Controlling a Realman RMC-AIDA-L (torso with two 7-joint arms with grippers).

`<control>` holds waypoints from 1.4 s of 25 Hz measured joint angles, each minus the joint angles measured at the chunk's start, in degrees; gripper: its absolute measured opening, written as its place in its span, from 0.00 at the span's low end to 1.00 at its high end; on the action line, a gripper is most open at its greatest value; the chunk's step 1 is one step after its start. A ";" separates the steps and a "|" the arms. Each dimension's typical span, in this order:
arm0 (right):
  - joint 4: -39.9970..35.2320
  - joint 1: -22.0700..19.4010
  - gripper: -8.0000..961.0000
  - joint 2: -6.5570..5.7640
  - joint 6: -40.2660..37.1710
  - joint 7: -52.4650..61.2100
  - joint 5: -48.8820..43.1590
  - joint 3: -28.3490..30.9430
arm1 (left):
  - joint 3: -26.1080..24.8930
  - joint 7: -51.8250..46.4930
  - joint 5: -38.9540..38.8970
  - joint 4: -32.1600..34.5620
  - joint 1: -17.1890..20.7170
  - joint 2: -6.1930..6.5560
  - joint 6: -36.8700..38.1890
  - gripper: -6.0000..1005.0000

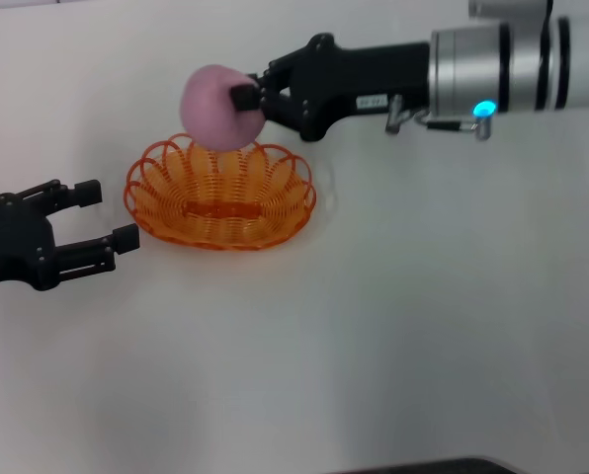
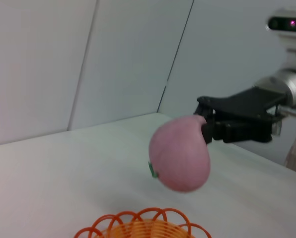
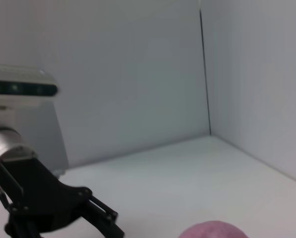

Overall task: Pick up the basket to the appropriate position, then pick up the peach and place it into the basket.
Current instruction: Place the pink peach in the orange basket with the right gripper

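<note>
The orange wire basket (image 1: 220, 194) sits on the white table, left of centre; its rim shows in the left wrist view (image 2: 140, 227). My right gripper (image 1: 247, 103) is shut on the pink-mauve peach (image 1: 217, 108) and holds it in the air above the basket's far rim. The peach also shows in the left wrist view (image 2: 180, 153), held by the right gripper (image 2: 206, 126), and partly in the right wrist view (image 3: 215, 230). My left gripper (image 1: 105, 215) is open and empty, just left of the basket, apart from it; it also shows in the right wrist view (image 3: 106, 223).
The white table (image 1: 393, 326) extends to the right and front of the basket. White walls stand behind it.
</note>
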 joint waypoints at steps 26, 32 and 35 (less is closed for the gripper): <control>31.23 -0.13 0.17 0.99 5.39 -49.88 17.55 4.25 | 0.01 0.35 -1.46 -0.58 -0.16 -0.03 -2.03 0.84; 32.51 -0.15 0.40 0.99 5.28 -51.96 17.57 6.96 | 0.01 0.31 -1.87 -1.13 -0.01 -0.09 -2.03 0.84; 32.80 -0.15 0.50 0.99 5.10 -52.00 17.62 8.82 | 0.01 0.32 -1.89 -1.39 0.01 -0.16 -2.03 0.84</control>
